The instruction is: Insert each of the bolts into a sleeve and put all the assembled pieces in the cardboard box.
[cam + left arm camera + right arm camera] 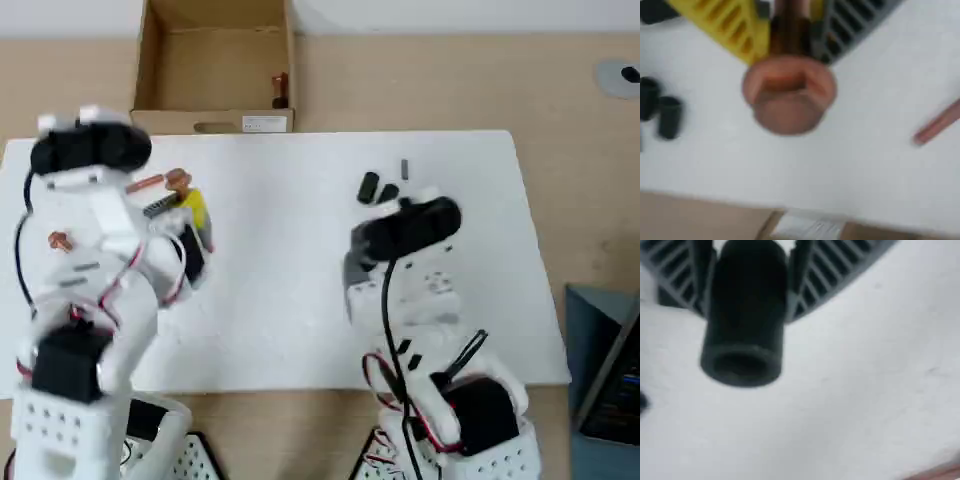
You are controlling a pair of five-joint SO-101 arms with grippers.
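My left gripper (790, 50) is shut on a copper bolt (789, 95), held by its shank between the yellow and grey fingers with the head sticking out. In the high view that gripper (187, 203) hovers over the left part of the white mat (290, 300). My right gripper (747, 305) is shut on a black sleeve (745, 325) just above the mat, the sleeve's open end pointing out past the fingertips. Two loose black sleeves (368, 186) lie on the far middle of the mat. Two more bolts (145, 183) (60, 240) lie by the left arm.
The cardboard box (150, 70) stands off the mat's far edge at the left, with one copper and black piece (280, 90) in its right corner. The right arm (405, 225) stands over the mat's right half. A dark device (605, 370) sits at the right edge.
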